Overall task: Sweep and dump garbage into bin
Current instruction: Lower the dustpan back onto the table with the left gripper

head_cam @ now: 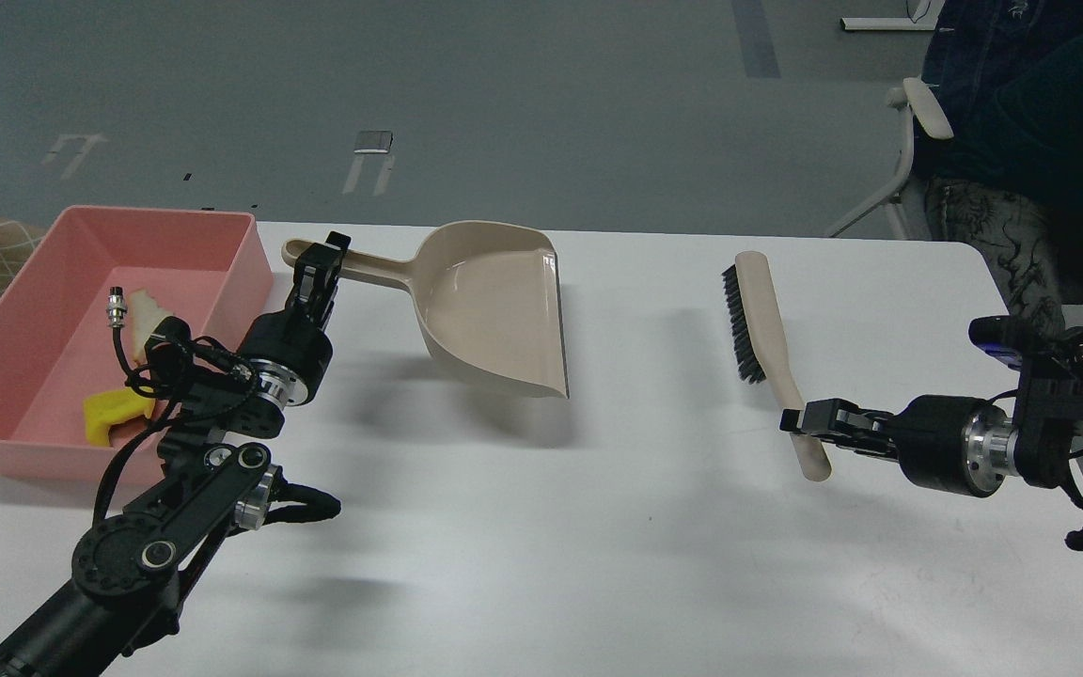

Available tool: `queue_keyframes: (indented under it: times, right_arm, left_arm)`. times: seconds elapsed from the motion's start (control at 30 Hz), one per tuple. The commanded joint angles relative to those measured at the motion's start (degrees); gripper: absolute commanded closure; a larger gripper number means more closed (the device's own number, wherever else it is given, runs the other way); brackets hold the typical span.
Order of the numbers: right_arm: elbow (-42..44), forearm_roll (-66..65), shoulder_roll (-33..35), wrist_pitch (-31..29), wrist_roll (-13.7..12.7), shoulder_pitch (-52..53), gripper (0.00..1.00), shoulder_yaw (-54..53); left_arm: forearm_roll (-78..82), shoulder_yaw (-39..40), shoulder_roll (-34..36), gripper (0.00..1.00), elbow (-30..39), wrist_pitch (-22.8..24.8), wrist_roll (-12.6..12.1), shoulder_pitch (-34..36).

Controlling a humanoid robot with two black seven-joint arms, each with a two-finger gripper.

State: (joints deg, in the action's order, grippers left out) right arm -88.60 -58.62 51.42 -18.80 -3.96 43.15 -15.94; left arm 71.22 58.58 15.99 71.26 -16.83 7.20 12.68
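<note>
At nine o'clock, left end effector (320, 266) grips dustpan handle (368, 270), arm half-hiding sponge (109, 416) in bin (24, 282); right end effector (800, 419) clasps brush (767, 329).

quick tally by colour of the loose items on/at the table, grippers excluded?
Pink: 1, the bin
Beige: 3, the dustpan, the brush, the pale strip in the bin
Yellow: 1, the sponge piece in the bin
Total: 5
</note>
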Motion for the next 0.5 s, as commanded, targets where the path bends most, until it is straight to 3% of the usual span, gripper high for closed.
queue_keyframes:
  times: [0.0, 0.37, 0.47]
  right_arm:
    - [0.0, 0.0, 0.0, 0.0, 0.0, -0.1, 1.0, 0.0]
    - [-0.2, 0.1, 0.0, -0.1, 0.0, -0.2, 1.0, -0.1]
    - [-0.2, 0.1, 0.0, -0.2, 0.0, -0.3, 1.0, 0.0]
  left_arm:
    - [0.1, -0.1, -0.6, 1.0, -0.2, -0.7, 0.2, -0.7]
    - [0.3, -2.6, -1.2, 1.0, -1.9, -3.9, 0.4, -1.6]
    - [0.4, -2.9, -1.2, 1.0, -2.8, -3.9, 1.8, -1.6]
